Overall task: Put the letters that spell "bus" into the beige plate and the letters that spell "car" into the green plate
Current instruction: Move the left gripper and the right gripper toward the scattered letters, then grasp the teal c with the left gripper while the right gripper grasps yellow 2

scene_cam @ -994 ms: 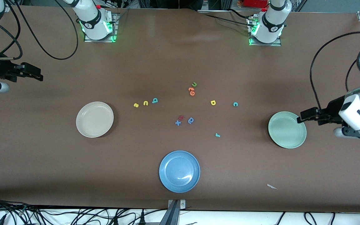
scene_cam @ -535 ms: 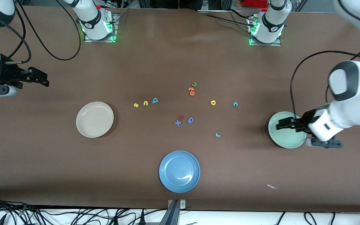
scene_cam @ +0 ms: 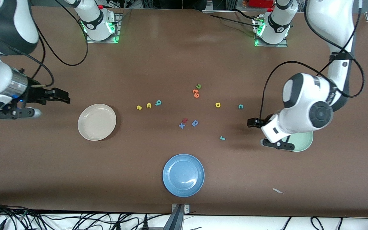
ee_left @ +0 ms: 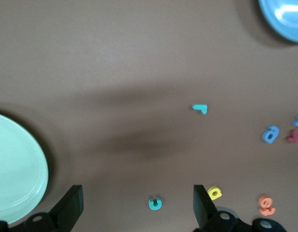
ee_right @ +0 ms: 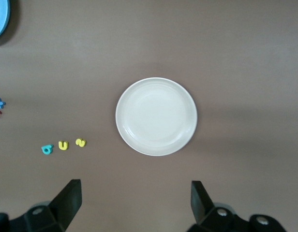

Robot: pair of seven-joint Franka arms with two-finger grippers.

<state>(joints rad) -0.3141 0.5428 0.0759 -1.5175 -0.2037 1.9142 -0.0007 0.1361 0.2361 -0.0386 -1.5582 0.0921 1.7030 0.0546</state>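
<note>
The yellow s (scene_cam: 139,107), yellow u (scene_cam: 149,105) and teal b (scene_cam: 158,103) lie in a row mid-table, beside the beige plate (scene_cam: 96,122). The teal c (scene_cam: 240,106), yellow a (scene_cam: 218,104) and teal r (scene_cam: 222,138) lie scattered toward the green plate (scene_cam: 302,142), which the left arm partly hides. My left gripper (scene_cam: 252,123) hangs open over bare table between the green plate (ee_left: 13,169) and the c (ee_left: 155,203). My right gripper (scene_cam: 61,96) hangs open over the table beside the beige plate (ee_right: 156,116). Both plates show nothing in them.
A blue plate (scene_cam: 183,175) sits near the front edge. A green u (scene_cam: 198,86), orange letters (scene_cam: 195,93), a blue round letter (scene_cam: 195,123), a blue x (scene_cam: 181,126) and a red letter (scene_cam: 185,120) lie mid-table. A white scrap (scene_cam: 278,191) lies near the front.
Both arms have swung inward from the table's ends. The left gripper passed over the green plate toward the letters; the right gripper came up beside the beige plate. Both stayed open.
</note>
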